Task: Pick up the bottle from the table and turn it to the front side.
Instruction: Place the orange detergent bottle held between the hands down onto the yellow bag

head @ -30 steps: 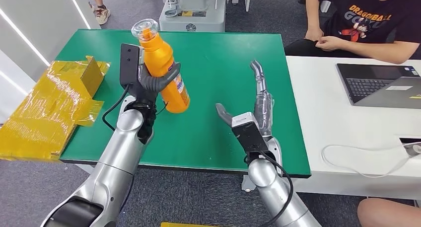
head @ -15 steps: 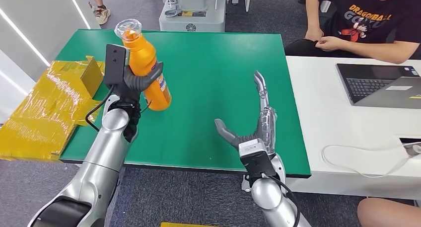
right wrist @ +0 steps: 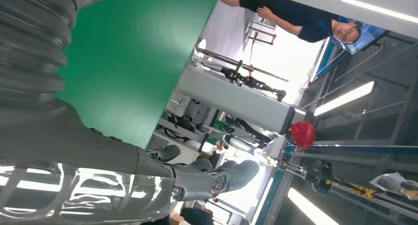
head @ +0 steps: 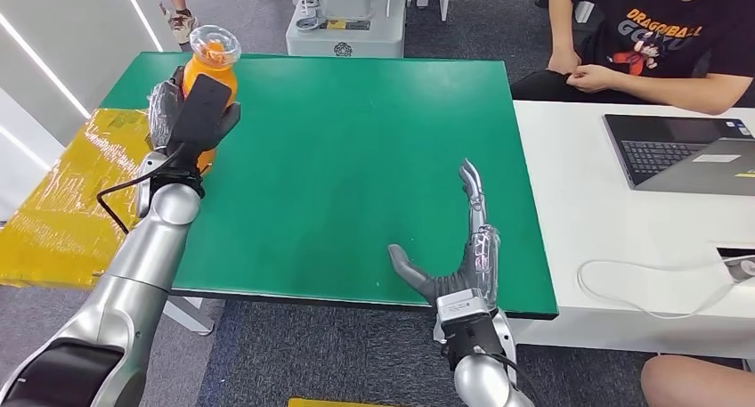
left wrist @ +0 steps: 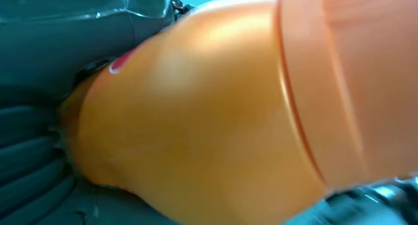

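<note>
Right hand (head: 463,256) hangs with fingers spread and empty over the green table's (head: 374,158) near edge; left hand (head: 191,113), clamped on the orange bottle (head: 212,64), has swung it to the far-left corner, rotating it frontward.

The bottle (head: 212,64) is mostly hidden behind the left hand (head: 189,113) in head view; only its clear cap and orange shoulder are visible, label not readable. In left wrist view the bottle (left wrist: 212,112) is very close and blurred, cut off by the edges, w/ only a small red bit of print showing. The person (head: 659,42) at the white desk is cut by the top edge. The laptop (head: 685,153) is cut at the right edge.
</note>
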Available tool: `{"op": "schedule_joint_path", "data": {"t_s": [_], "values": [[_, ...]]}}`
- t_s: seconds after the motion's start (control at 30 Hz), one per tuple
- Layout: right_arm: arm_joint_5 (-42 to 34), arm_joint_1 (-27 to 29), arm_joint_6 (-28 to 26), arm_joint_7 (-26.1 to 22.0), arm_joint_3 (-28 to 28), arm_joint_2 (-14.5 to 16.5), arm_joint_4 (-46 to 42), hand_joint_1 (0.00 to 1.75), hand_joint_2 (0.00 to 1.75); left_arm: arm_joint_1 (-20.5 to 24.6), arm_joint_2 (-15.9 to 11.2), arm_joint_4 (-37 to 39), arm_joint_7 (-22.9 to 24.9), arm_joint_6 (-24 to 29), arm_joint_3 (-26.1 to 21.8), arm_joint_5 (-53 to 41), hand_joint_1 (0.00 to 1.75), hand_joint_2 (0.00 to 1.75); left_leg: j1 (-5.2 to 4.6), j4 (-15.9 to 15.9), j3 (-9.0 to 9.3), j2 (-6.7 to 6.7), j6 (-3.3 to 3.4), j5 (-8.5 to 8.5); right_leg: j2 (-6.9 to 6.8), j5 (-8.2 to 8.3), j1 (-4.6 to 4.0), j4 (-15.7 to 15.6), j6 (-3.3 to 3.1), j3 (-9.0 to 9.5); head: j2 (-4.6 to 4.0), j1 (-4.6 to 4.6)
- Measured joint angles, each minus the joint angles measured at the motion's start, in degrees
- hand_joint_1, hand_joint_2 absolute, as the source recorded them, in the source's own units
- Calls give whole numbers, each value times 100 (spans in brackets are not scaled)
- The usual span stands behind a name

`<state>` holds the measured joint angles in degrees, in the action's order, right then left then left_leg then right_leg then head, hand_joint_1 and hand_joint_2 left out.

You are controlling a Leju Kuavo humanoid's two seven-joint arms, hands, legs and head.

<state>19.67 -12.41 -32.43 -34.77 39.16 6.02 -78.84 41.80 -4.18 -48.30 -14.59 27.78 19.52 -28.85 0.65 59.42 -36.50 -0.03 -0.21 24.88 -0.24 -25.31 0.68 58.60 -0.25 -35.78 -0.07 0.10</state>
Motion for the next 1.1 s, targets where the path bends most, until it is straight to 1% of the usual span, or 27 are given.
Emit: {"op": "schedule_joint_path", "data": {"t_s": [0.1,0.3,0.47,0.63,0.83,1.0,1.1], "values": [[19,64,30,24,-15,-9,-110,0,175,145,-152,99,145,37,123,-463,175,175,0,0,0,5,0,0,4,0,0,0,0,0,0,-1],[25,108,66,35,-33,-28,-216,0,175,293,-346,271,294,36,309,-868,175,175,0,0,0,5,0,0,4,0,0,0,0,-1,0,-1],[48,164,119,62,-41,-39,-297,0,175,426,-554,456,659,-162,540,-2154,175,175,0,0,1,8,-1,0,11,0,0,1,-1,-4,0,-1],[72,257,164,96,-46,-50,-474,0,175,497,-658,625,850,-352,677,-2980,175,175,0,0,0,8,-1,0,10,0,0,1,-1,-5,0,-1],[74,390,233,134,-53,-70,-707,0,175,570,-737,1080,720,-301,921,-3875,175,175,-1,0,0,9,-1,0,12,0,1,0,-1,-4,0,-1],[70,461,282,135,-54,-89,-862,0,175,564,-788,1436,626,-305,1063,-4020,175,175,0,0,0,8,-1,0,13,0,1,1,-1,-5,0,-1],[42,483,322,135,-54,-95,-913,0,175,563,-836,1595,467,-327,1116,-4047,175,175,0,-1,0,10,-1,0,14,0,0,2,-1,-5,0,-1]]}}
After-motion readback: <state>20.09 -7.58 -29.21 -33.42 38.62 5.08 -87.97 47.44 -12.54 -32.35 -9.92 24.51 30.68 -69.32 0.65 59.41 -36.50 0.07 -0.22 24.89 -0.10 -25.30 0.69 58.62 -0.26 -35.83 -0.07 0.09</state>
